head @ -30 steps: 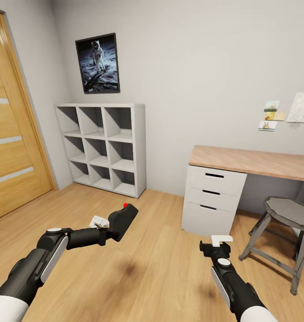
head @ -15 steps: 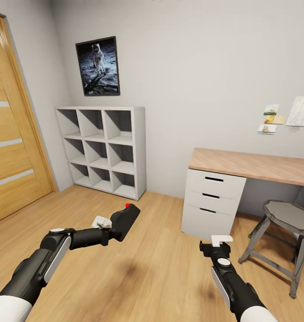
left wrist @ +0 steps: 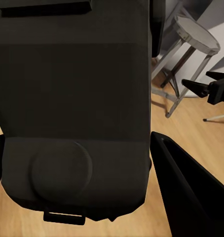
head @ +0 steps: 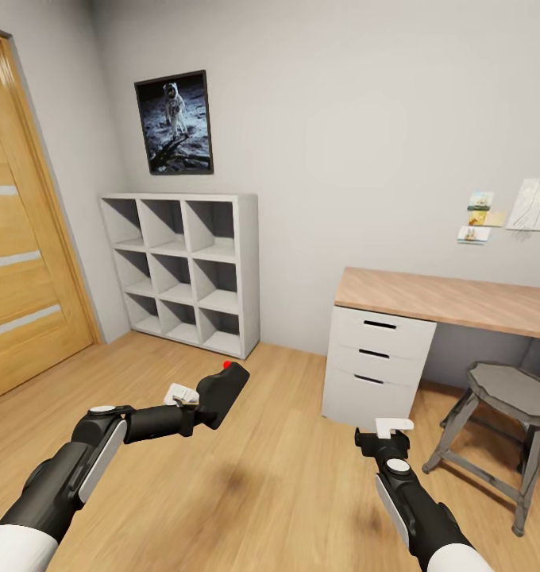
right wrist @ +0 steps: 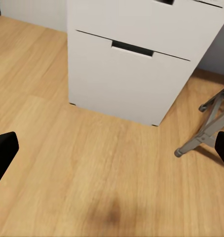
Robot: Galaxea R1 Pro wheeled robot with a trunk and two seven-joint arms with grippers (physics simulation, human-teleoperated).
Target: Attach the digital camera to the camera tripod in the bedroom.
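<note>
The left gripper (head: 197, 403) grips the digital camera (head: 219, 394) at 7 o'clock, the right gripper (head: 379, 435) is wide and empty; better carry it steadily while searching the tripod

— What's the left gripper (head: 200, 400) carrying?
— The digital camera (head: 220, 393), red button up, over the wood floor (head: 278, 477).
— And the right gripper (head: 385, 431)?
— Empty, near the white drawers (head: 375, 361) and grey stool (head: 504, 421).
</note>
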